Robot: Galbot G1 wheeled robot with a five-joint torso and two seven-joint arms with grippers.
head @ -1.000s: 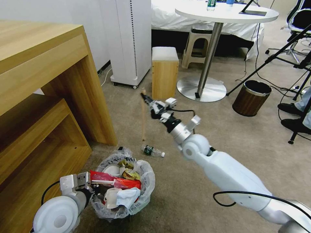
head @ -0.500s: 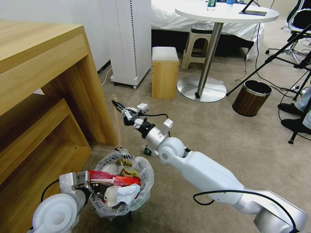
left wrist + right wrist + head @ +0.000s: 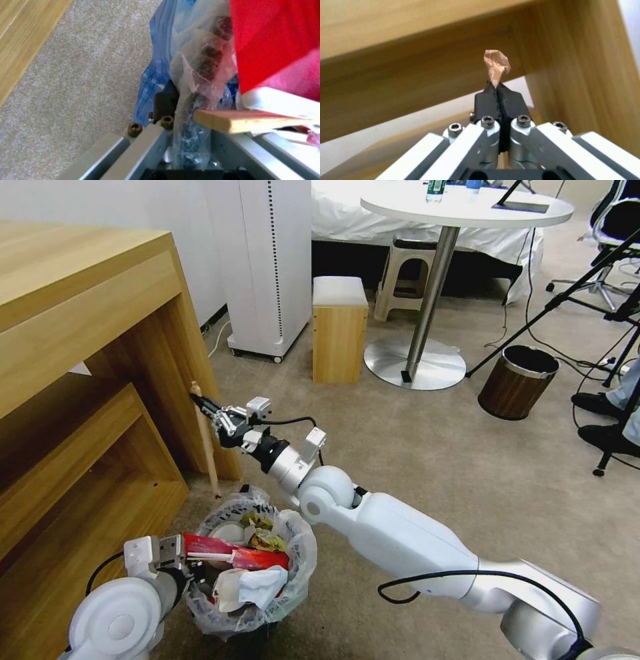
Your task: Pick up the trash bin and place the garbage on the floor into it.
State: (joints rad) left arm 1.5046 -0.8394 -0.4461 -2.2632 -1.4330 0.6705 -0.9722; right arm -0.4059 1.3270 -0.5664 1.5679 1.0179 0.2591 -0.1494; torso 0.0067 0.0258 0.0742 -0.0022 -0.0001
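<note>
The trash bin (image 3: 248,563), lined with a crinkly whitish bag (image 3: 195,72), stands on the beige carpet floor (image 3: 427,460) at the lower left. It is packed with garbage: red wrappers (image 3: 237,555) and crumpled white paper (image 3: 259,585). My left gripper (image 3: 181,563) is shut on its left rim, pinching the bag (image 3: 181,100). My right gripper (image 3: 207,405) reaches left above the bin, shut on the top of a wooden stick (image 3: 205,440). The stick hangs nearly upright in front of the desk's side panel, its lower end just above the bin's far rim. Its splintered tip (image 3: 496,63) pokes past the shut right gripper (image 3: 499,93).
A big wooden desk with shelves (image 3: 80,333) fills the left. Farther back stand a white appliance (image 3: 267,267), a wooden box stool (image 3: 340,330), a round table's metal base (image 3: 415,363) and a brown wood-look bin (image 3: 519,380). Tripod legs and a person's shoes (image 3: 600,413) are at the right.
My right arm has swung left and nearer with the stick, from over the open carpet to beside the desk above the bin. It now covers the bottle. The left gripper and the bin have not moved.
</note>
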